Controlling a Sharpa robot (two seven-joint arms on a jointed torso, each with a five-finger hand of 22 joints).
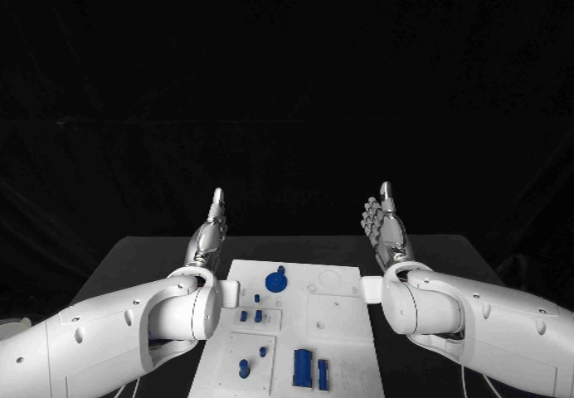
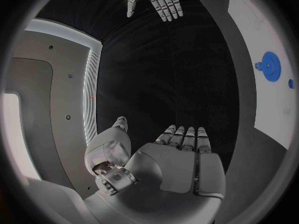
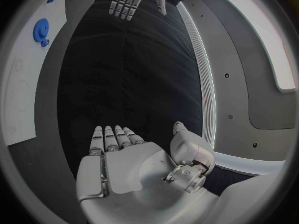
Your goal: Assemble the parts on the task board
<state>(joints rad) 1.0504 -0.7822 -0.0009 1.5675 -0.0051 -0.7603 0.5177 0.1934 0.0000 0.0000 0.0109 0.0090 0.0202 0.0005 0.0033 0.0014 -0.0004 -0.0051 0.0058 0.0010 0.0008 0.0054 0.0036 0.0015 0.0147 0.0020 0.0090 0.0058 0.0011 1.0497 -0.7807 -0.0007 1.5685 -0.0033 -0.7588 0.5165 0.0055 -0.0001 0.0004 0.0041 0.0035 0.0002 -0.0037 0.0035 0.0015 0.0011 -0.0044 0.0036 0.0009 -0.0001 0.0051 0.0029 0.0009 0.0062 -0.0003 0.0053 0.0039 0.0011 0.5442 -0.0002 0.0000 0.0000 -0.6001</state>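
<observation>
The left hand (image 1: 208,235) is raised edge-on above the table's (image 1: 132,257) far left; the left wrist view shows what the head view hides: its flat palm with straight fingers (image 2: 184,137) side by side, holding nothing. Between the arms lies the white task board (image 1: 338,319), carrying a blue gear (image 1: 276,282) at its far end and blue parts (image 1: 308,367) near its close end. The right hand (image 1: 386,226) stands upright above the table's far right, fingers extended and empty, touching nothing.
</observation>
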